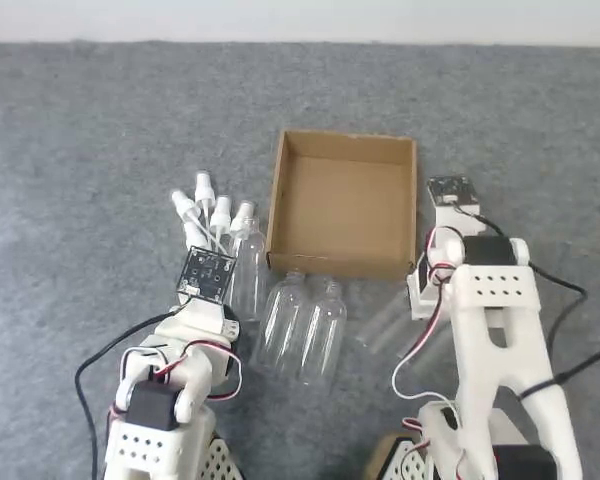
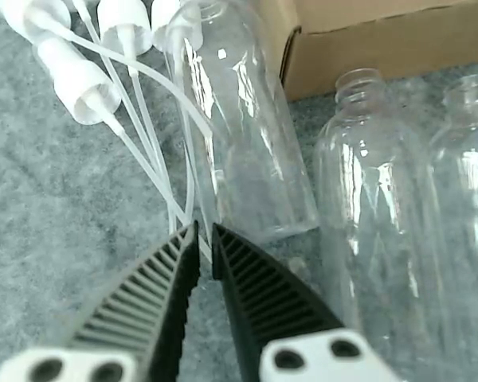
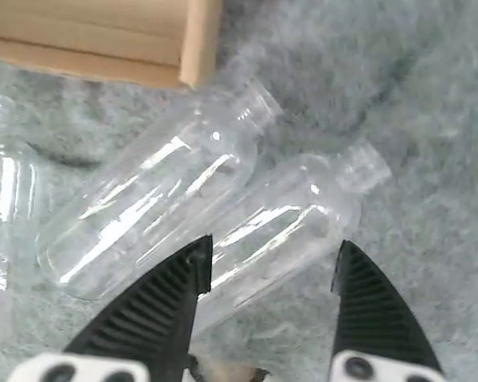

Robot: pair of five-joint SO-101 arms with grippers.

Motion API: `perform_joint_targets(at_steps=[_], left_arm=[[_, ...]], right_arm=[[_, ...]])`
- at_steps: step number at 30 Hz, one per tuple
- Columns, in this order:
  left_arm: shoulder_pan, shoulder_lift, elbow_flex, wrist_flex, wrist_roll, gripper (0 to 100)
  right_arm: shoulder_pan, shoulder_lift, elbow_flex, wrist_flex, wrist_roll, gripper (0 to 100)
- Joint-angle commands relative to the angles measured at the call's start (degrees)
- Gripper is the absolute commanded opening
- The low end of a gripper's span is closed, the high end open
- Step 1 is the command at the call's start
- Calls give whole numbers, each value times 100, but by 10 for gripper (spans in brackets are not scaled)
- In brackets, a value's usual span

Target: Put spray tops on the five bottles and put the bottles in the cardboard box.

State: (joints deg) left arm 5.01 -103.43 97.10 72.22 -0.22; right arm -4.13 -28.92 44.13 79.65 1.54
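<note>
High view first: where do we find the cardboard box (image 1: 340,266)?

We find it open-topped on the grey counter (image 1: 90,140), beyond the two arms and between them. The white spray tops (image 1: 208,205) lie bunched near its wall on the left arm's side.

And the bottles?

We count all five lying on the counter, outside the box. A clear bottle (image 1: 248,272) lies right beside the spray tops. A second bottle (image 1: 280,318) and a third bottle (image 1: 323,332) lie side by side, their necks close to the box's near wall. In the right wrist view we see the other two: a fourth bottle (image 3: 143,207) by the box corner and a fifth bottle (image 3: 291,227) touching it.

How do our pincers stand?

In the left wrist view, our left pincer (image 2: 205,233) is pressed almost together. Its tips are at the ends of the thin dip tubes (image 2: 143,135) trailing from the spray tops. We cannot tell whether a tube is caught between them. Our right pincer (image 3: 272,248) is spread wide, holding nothing, with one finger to each side of the fifth bottle.
</note>
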Motion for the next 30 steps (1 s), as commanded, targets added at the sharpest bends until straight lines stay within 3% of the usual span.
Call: perform_joint_targets(at_steps=[1,12,20,27,30], left_arm=[[53,-97,-57,18,-35,24],[53,-97,-57,18,-35,24],[53,-97,-57,18,-35,24],[53,-97,-57,18,-35,24],[53,-97,-57,18,-35,24]], right_arm=[[-31,-268,35,-84,-299,225],[4,-259,782,-971,-527,225],[1059,-259,1336,-1754,-422,219],[2044,-268,1327,-2325,932,53],[2404,-312,1301,-2607,1688,39]])
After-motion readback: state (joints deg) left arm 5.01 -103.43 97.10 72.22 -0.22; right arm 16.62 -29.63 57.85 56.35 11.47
